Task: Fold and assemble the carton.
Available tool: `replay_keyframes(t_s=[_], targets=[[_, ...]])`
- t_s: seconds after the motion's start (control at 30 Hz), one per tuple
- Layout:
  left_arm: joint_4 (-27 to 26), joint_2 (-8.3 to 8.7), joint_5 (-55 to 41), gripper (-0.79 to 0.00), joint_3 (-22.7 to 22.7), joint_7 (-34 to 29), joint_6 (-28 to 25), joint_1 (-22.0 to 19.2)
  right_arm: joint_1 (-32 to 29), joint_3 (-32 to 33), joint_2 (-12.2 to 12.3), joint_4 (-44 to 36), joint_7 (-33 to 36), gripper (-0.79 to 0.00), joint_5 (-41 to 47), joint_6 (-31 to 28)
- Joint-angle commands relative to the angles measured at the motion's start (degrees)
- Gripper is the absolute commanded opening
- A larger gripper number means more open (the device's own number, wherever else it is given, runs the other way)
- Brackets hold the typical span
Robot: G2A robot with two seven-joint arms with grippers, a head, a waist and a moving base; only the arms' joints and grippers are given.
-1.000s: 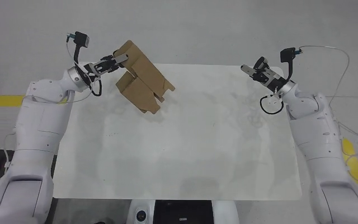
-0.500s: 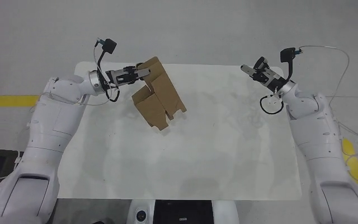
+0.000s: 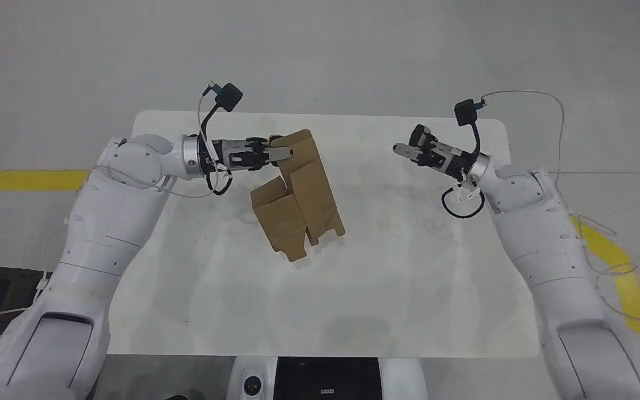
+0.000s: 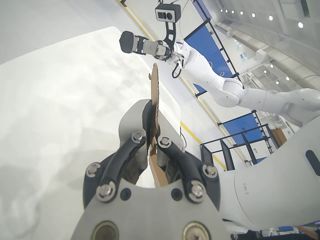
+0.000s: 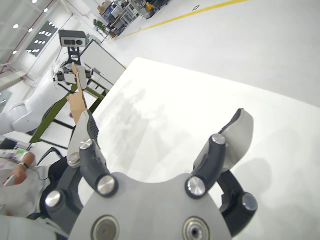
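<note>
Biggest risk sits on the left: my left jaws are shut on just one thin top edge of the carton (image 3: 300, 195), seen edge-on in the left wrist view (image 4: 155, 93). The flat brown blank hangs tilted from that single pinch, so it could pivot, slip out or crease the flap if I swing it hard. It hangs over the left-middle of the surface (image 3: 430, 290), and I can't tell whether its low end touches. If it drags, the panels could buckle the wrong way or the blank could pull loose. Further right, my right jaws are spread wide and empty above the far right part of the surface, well apart from the carton, which shows small and far off from there (image 5: 78, 99). A badly lined-up approach could knock the hanging blank rather than catch a panel, or grab two layers at once and block the fold. Against a second ago: my left arm has carried the carton from off the far left corner inward over the surface, with the same pinch, and my right arm has swung in from the right edge toward the middle.
</note>
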Motion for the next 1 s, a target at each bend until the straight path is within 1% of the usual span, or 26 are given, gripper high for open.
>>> replay_keyframes(t_s=[0.0, 0.1, 0.27, 0.4, 0.43, 0.5, 0.53, 0.57, 0.73, 0.83, 0.87, 0.97], targets=[[-0.23, 0.01, -0.06, -0.785, 0.79, 0.1, -0.09, -0.29, 1.35, -2.95, -0.78, 1.36, 5.85, 0.0, 6.42, -0.41], [-0.23, 0.03, -0.82, -0.785, 1.63, 0.1, -0.1, -0.79, 3.1, -6.01, -1.8, 3.41, 11.26, 0.0, 12.61, -1.14], [-0.29, 0.06, -1.8, -0.785, 2.9, 0.23, -0.22, -1.5, 4.99, -11.71, -3.14, 3.45, 13.6, 0.0, 18.11, 0.87], [-0.19, 0.06, -2.56, -0.785, 3.91, 0.31, -0.3, -1.93, 5.85, -15.95, -3.69, 2.42, 14.11, 0.0, 21.88, 1.38], [-0.18, 0.06, -2.71, -0.785, 4.16, 0.3, -0.29, -2.03, 6.0, -16.96, -3.81, 2.16, 14.03, -0.034, 22.86, 1.29], [-0.18, 0.07, -3.1, -0.785, 4.6, 0.33, -0.32, -2.2, 6.35, -18.94, -4.07, 1.82, 13.74, -0.074, 24.59, 1.0], [-0.2, 0.08, -3.32, -0.785, 4.81, 0.31, -0.3, -2.25, 6.59, -19.88, -4.17, 1.8, 13.59, -0.08, 25.32, 0.85], [-0.03, 0.11, -3.65, -0.785, 4.82, 0.48, -0.47, -2.29, 6.86, -20.75, -4.24, 1.98, 13.52, -0.068, 25.9, 0.78], [1.07, 0.23, -4.82, -0.785, 5.03, 0.14, -0.13, -2.87, 7.89, -24.69, -4.43, 1.39, 12.66, -0.123, 29.24, -0.08], [1.71, 0.3, -5.38, -0.785, 5.09, 0.02, -0.01, -3.15, 8.59, -26.99, -4.28, 0.84, 12.24, -0.126, 30.44, -0.5], [2.02, 0.32, -5.7, -0.785, 5.08, -0.09, 0.11, -3.24, 8.82, -27.68, -4.2, 0.78, 12.04, -0.145, 30.83, -0.7], [2.6, 0.34, -6.12, -0.785, 5.18, -0.41, 0.42, -3.53, 9.55, -29.73, -3.95, 0.53, 11.48, -0.289, 31.67, -1.26]])
